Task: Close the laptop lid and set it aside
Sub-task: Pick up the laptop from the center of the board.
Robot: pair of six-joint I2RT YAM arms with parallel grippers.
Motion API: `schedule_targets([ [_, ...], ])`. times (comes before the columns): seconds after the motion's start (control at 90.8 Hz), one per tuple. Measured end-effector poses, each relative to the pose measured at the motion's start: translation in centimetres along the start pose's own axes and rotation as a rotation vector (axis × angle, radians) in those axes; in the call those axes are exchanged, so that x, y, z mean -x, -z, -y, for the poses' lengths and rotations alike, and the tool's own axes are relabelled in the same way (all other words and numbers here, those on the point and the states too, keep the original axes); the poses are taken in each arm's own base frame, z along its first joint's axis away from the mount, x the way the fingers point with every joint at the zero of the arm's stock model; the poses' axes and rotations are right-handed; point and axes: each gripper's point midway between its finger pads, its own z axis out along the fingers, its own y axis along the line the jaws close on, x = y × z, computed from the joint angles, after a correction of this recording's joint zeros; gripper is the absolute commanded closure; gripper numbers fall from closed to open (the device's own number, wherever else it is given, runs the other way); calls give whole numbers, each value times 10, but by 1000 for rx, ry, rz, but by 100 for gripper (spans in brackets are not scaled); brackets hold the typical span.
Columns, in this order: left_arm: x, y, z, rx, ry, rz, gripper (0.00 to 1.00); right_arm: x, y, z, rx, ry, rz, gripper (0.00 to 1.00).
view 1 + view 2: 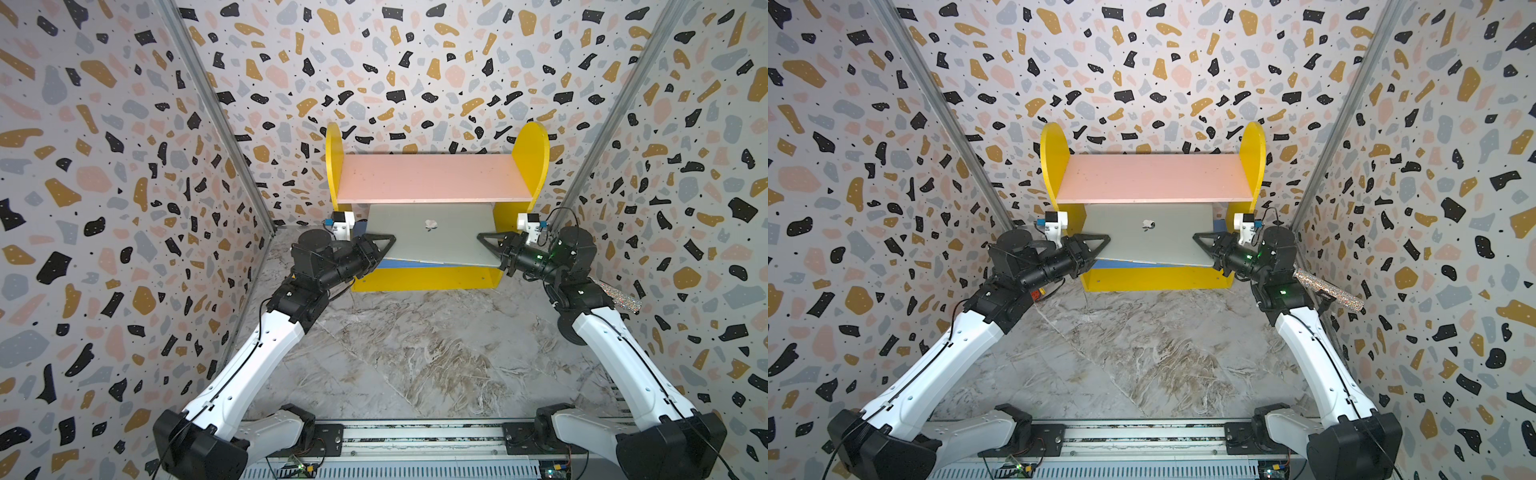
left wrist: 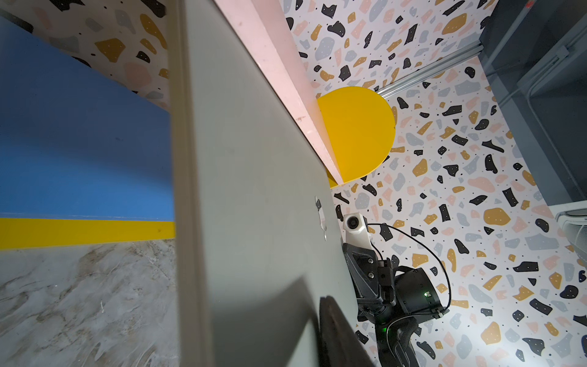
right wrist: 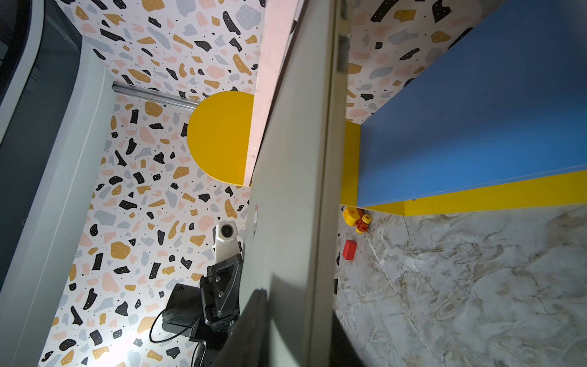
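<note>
Two grippers: I have one on each short side of the laptop (image 1: pixel 432 239), facing one another across it.
Left gripper (image 1: pixel 386 245): clamped on the laptop's left edge. In the left wrist view one dark finger (image 2: pixel 336 333) lies flat on the silver top.
Right gripper (image 1: pixel 484 243): clamped on the laptop's right edge. In the right wrist view I see a dark finger (image 3: pixel 251 324) pressed on the same silver face.
Lid (image 1: pixel 1154 239): down flat on the base, silver outside facing up, with the apple logo (image 1: pixel 431 224) near its middle.
Laptop position: inside the yellow shelf unit (image 1: pixel 424 279), under the pink top board (image 1: pixel 432 178) and over the blue board (image 2: pixel 79 152). The far part is hidden beneath the pink board in both top views.
Laptop attitude: slightly skewed, so its near edge runs at an angle to the blue board's front and sticks out past it on the right.
Gap: both wrist views show wall pattern between the laptop's underside and the blue board, so it is clear of the board there.
Table (image 1: pixel 415 353): marble-patterned top in front of the shelf.
Small items: a red block (image 3: pixel 349 249) and a yellow-and-red toy (image 3: pixel 357 219) lie on the marble beside the shelf's foot.
Glitter tube (image 1: pixel 1329 291): lies behind my right arm, by the side wall.
</note>
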Motion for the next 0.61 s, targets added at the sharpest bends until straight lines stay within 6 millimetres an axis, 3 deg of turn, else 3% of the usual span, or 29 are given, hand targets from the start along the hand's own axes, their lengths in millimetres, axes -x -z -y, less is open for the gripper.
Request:
schedule_targets([
  [0.606, -32, 34, 17, -77, 6, -44, 64, -27, 19, -11, 44, 0, -38, 76],
])
